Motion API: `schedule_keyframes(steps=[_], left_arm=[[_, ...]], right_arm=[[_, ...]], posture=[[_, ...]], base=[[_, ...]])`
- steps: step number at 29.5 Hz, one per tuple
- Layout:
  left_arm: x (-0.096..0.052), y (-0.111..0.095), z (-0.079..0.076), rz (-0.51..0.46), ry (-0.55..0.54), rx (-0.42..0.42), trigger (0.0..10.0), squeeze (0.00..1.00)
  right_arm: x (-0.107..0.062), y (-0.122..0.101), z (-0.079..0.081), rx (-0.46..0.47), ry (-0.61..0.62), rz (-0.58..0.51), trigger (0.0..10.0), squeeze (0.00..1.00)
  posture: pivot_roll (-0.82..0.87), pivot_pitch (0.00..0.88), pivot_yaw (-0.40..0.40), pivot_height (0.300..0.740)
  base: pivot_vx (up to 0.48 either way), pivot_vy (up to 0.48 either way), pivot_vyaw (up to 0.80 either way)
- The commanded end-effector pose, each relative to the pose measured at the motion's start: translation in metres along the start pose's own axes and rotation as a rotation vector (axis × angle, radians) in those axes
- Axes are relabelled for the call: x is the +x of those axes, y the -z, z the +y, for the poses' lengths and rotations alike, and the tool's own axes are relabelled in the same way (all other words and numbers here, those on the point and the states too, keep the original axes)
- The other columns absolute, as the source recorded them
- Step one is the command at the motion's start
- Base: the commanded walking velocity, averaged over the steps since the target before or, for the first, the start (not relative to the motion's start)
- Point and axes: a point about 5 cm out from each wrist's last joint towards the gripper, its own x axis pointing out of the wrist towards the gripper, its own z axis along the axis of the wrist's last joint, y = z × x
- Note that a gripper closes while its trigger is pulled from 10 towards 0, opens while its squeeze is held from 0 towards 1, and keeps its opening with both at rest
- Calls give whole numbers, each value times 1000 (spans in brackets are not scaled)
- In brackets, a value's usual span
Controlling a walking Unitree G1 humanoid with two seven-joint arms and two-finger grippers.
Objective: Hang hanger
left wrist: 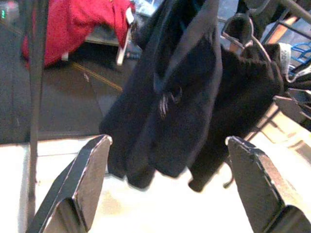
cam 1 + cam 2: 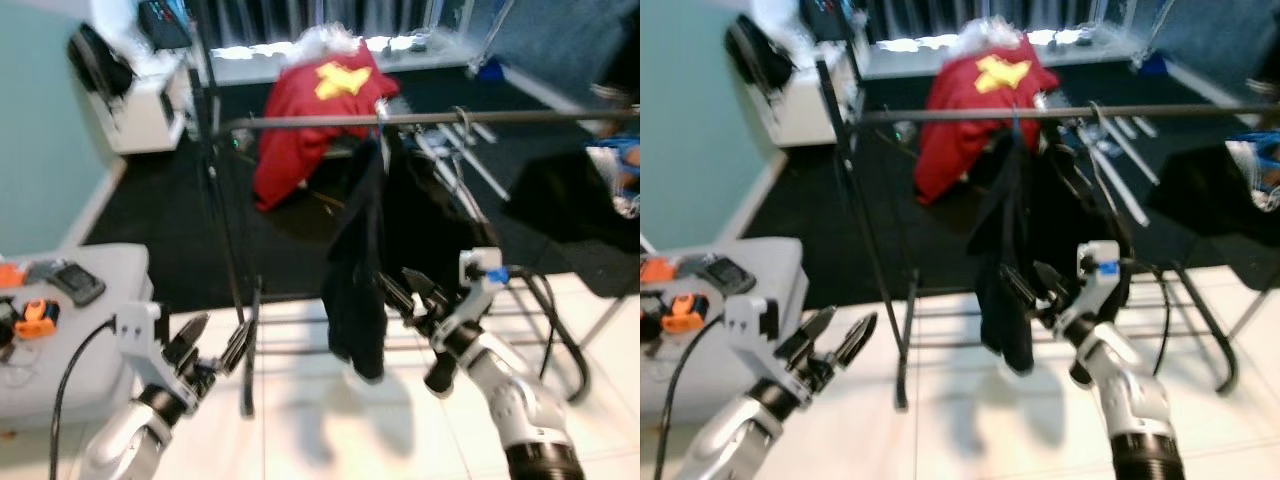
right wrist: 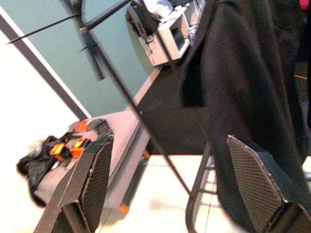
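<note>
A black garment (image 2: pixel 362 270) is hanging from the horizontal rail (image 2: pixel 420 120) of a black clothes rack (image 2: pixel 222 230), draping down toward the white tiled floor (image 2: pixel 320 400), and beside it more dark clothing (image 2: pixel 440 215) is bunching on the same rail. A wire hanger hook (image 2: pixel 462 120) is sitting over the rail just beside the black garment; the rest of the hanger is lost among the dark cloth. The right gripper (image 2: pixel 412 292) is hovering close to the lower edge of the black garment with its fingers spread apart and holding nothing; in the right wrist view its two fingers (image 3: pixel 92 179) are framing the garment's dark fabric and a slanted rack leg. The left gripper (image 2: pixel 212 345) is reaching forward low, near the rack's upright post, its fingers also parted and empty; in the left wrist view the fingers (image 1: pixel 85 179) are standing wide on either side of the hanging garment. A red shirt with a yellow emblem (image 2: pixel 315 110) is lying draped over something farther back on the dark carpet. On the robot's left a grey table (image 2: pixel 110 275) is carrying an orange tool (image 2: pixel 35 317) and a dark handset (image 2: pixel 72 282).
</note>
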Motion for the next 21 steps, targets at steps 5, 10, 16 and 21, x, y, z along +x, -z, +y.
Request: schedule_keyframes(steps=[5,10,16,21], left_arm=[[5,1,-6,9,9,1,10000,0],[7,1,-8,9,17,-2,10000,0],[10,-1,-9,3,26,-5,10000,0],[13,-3,-8,-2,23,-6,10000,0]], right_arm=[[0,1,3,-4,-10,5,10000,0],[0,2,2,-2,-11,7,10000,0],[0,2,3,3,-13,9,10000,0],[1,2,4,7,-16,8,10000,0]], posture=[[-98,74,8,740],[-99,72,9,740],[-94,73,7,740],[-94,73,5,740]], base=[[0,-445,0],[0,-445,0],[0,-444,0],[0,-444,0]])
